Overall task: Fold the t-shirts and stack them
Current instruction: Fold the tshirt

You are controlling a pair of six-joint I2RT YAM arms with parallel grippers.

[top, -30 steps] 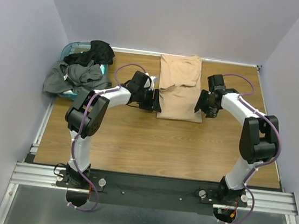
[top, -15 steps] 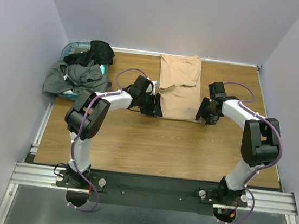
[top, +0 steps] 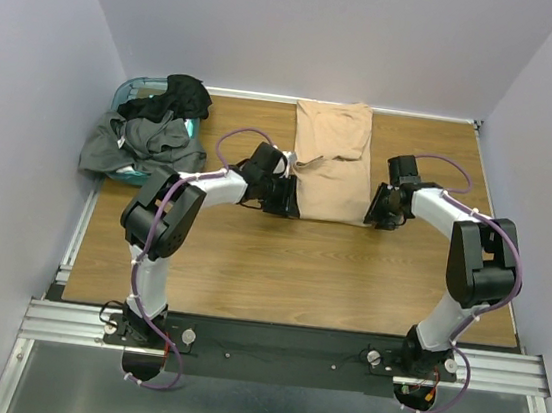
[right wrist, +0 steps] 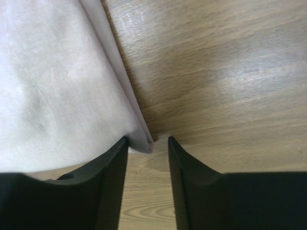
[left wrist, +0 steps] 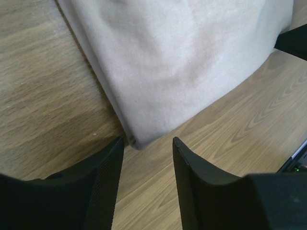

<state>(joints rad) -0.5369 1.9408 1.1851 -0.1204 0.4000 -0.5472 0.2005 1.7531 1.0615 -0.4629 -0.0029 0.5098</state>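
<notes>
The tan-beige t-shirt (top: 330,163) lies folded lengthwise at the middle back of the table. My left gripper (top: 287,202) is open at its near left corner; in the left wrist view (left wrist: 147,146) that corner (left wrist: 139,140) lies just ahead of the gap between the fingers. My right gripper (top: 376,215) is open at the near right corner; in the right wrist view (right wrist: 147,143) that corner (right wrist: 142,142) sits between the fingertips. Dark grey (top: 133,141) and black (top: 173,98) t-shirts lie heaped at the back left.
A teal plastic basket (top: 129,90) stands at the back left under the dark shirts, which spill over the table's left edge. Bare wooden table (top: 298,270) lies in front of the beige shirt. Walls close in on three sides.
Both grippers have moved nearer along the shirt's sides to its near corners, and have come lower. The shirt's near edge lies where it was.
</notes>
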